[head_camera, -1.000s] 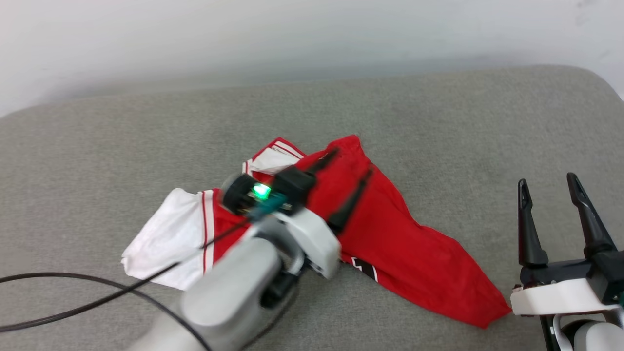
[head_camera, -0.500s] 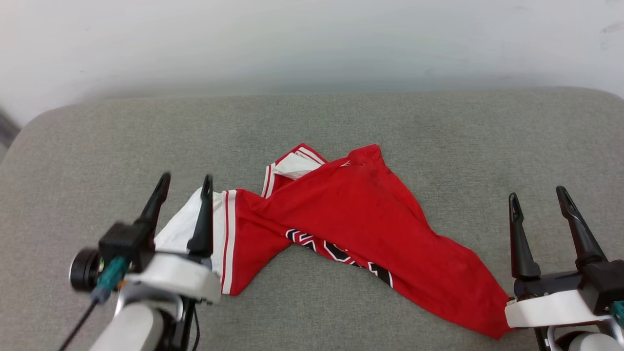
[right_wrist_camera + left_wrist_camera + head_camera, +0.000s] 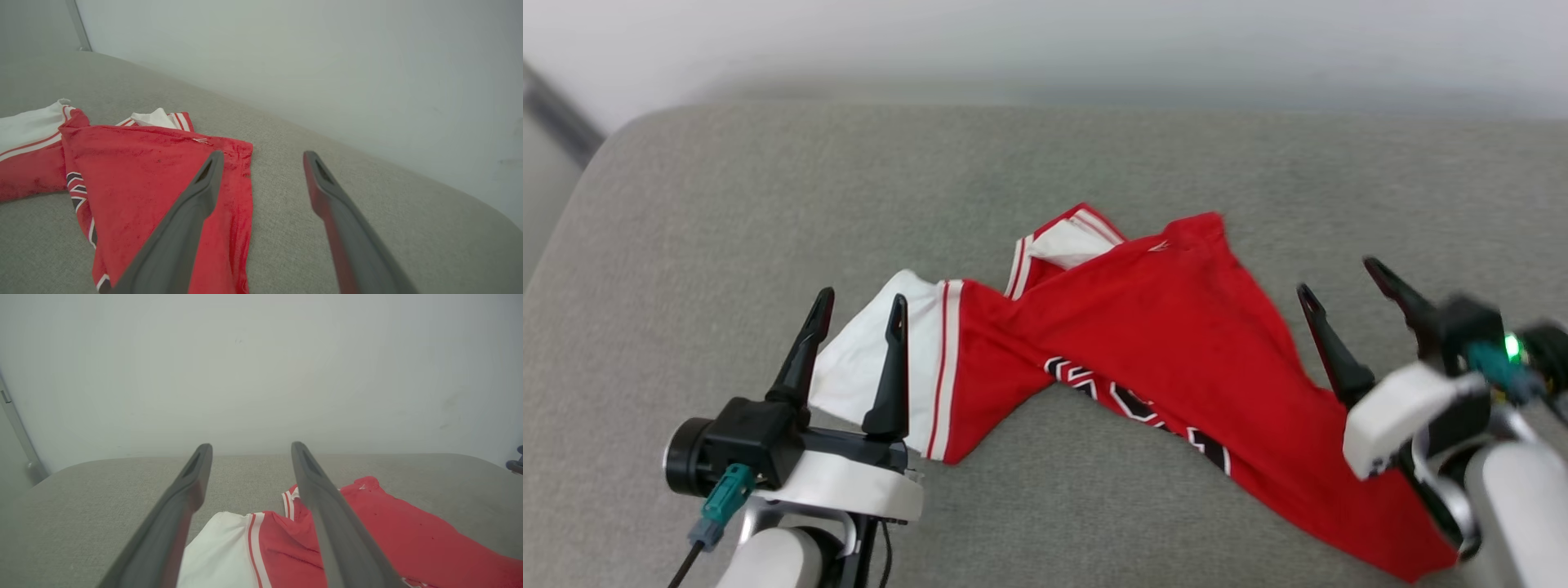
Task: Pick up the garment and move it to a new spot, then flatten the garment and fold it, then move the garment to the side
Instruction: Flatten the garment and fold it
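Across the middle of the grey upholstered surface (image 3: 768, 204) the garment (image 3: 1160, 327) lies crumpled, stretched in a long band from about 9 o'clock to 5 o'clock in the head view. Its white sleeve (image 3: 874, 367), edged with red-and-white striped trim, forms the 9 o'clock end. A second sleeve (image 3: 1066, 241) peeks out folded at the band's 12 o'clock side. Black, white-outlined lettering (image 3: 1135, 404) shows partly along the near, 6 o'clock fold of the red body, too creased to read.

The left tool (image 3: 862, 296) sits at 8 o'clock with both dark fingers spread apart and nothing between them, released. Its fingertips (image 3: 897, 306) point toward 12 o'clock over the outer end of the white sleeve; they are held clear above the cloth. In the left wrist view the left tool (image 3: 251, 446) frames the sleeve and the red garment (image 3: 408, 539) below it.

The right tool (image 3: 1338, 276) is at 4 o'clock, somewhat blurred, tilted toward 11 o'clock, a green light (image 3: 1512, 347) glowing on its wrist. It too is released, with nothing in it. In the right wrist view the right tool (image 3: 263, 154) straddles the garment (image 3: 143, 175) edge: one finger lies over red cloth, the other over bare upholstery.

A pale wall (image 3: 1045, 41) rises beyond the surface at 12 o'clock.
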Controlling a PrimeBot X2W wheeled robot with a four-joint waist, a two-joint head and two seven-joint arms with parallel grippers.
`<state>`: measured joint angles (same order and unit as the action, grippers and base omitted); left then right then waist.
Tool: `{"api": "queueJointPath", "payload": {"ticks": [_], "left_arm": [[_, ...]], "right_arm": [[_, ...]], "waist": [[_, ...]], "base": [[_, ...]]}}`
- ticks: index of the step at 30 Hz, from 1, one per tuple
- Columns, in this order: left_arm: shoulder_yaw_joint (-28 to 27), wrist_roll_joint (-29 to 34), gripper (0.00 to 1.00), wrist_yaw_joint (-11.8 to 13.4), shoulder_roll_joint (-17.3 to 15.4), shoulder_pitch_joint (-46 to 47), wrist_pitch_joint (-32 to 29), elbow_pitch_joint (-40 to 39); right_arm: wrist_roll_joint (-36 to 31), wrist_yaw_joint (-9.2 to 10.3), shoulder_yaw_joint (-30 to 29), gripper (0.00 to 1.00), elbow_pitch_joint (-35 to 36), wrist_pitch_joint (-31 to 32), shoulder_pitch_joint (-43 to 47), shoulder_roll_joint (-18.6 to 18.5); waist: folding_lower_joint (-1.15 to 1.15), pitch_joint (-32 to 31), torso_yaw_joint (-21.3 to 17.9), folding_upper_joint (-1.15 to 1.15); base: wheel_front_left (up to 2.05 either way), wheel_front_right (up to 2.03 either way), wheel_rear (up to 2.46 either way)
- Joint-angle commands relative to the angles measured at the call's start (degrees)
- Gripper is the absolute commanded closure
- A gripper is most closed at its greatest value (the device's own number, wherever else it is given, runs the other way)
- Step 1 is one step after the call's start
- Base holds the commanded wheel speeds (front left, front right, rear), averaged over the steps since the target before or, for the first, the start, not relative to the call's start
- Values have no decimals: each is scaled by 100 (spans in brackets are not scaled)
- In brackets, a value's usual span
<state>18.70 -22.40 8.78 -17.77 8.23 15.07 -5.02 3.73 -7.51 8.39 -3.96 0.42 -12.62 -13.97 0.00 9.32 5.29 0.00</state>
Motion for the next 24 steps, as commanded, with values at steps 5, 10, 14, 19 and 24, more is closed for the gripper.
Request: {"api": "queueJointPath", "payload": {"ticks": [5,10,14,19,24], "left_arm": [[-76,90,0,-265,327,204,14,199],[-133,218,0,-492,666,325,14,265],[-187,230,0,-669,942,353,14,371],[-245,387,0,-830,1127,358,14,456],[-373,492,0,-937,1241,246,14,485]], "right_arm": [[1303,3,1314,0,-348,2127,-1435,-1166],[2218,4,2008,0,-964,3648,-2392,-1669],[2398,3,2346,0,-1603,4034,-2940,-1866],[2388,4,2652,0,-2437,4003,-3202,-2019],[2662,-6,3087,0,-3064,3950,-2883,-1981]], "waist": [[0,545,611,0],[0,836,1096,0],[0,980,1454,0],[0,1065,1796,0],[0,1052,1896,0]], "base": [[0,0,0],[0,0,0],[0,0,0],[0,0,0],[0,0,0]]}}
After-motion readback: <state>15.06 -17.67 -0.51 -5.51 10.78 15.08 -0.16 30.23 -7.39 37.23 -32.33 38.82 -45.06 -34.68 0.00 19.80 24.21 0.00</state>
